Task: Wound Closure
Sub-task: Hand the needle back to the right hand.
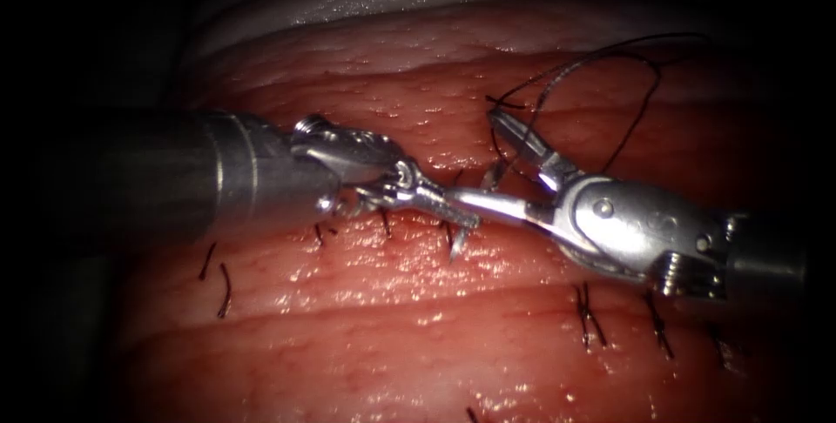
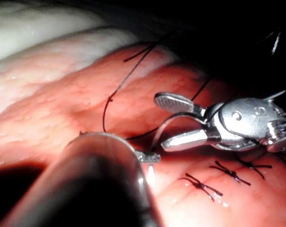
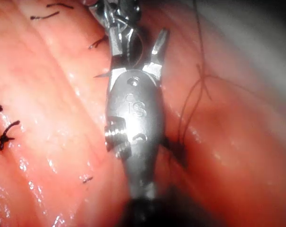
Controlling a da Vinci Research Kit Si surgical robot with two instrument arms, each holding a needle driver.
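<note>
Two claws: left claw [image 1: 455,211] clenched on needle [image 1: 490,177], right claw [image 1: 479,159] spread astride it.

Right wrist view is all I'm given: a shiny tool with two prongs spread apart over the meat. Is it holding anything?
Observer: No. In the left wrist view the right tool has its jaws open on either side of the curved needle, without gripping it.
Operator: So what keeps the needle up?
Observer: The left tool. Its jaws are shut on the needle near one end.
Operator: Is the needle stuck in the meat?
Observer: The arc I can see rises clear of the tissue. Its far end is hidden behind the right tool, so I cannot tell there.
</note>
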